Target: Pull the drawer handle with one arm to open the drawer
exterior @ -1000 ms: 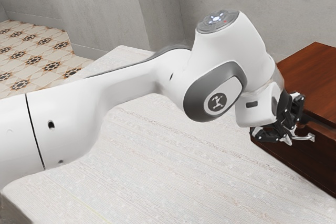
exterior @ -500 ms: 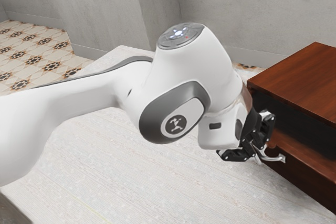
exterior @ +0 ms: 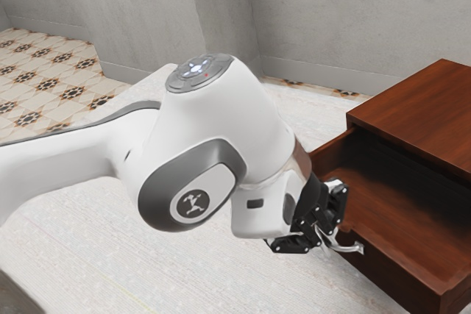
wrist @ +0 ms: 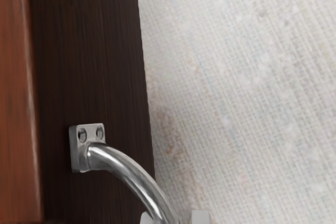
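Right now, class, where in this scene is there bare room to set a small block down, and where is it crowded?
Free: the cabinet top; the open drawer, its floor bare between its walls; the pale table beyond the arm. Crowded: the drawer front, where the pincer grips the handle.

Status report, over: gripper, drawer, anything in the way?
Gripper shut on handle. Drawer open, well out of cabinet. No obstruction seen ahead of it.

I see a white-and-grey arm (exterior: pixel 213 137), black gripper (exterior: pixel 322 239), red-brown wood-grain drawer (exterior: pixel 383 207) with silver handle (wrist: pixel 126 173), pale beige woven-looking table (exterior: pixel 184 277), grey walls (exterior: pixel 353 12), and cream floor tiles (exterior: pixel 51 71) patterned with dark rosettes.
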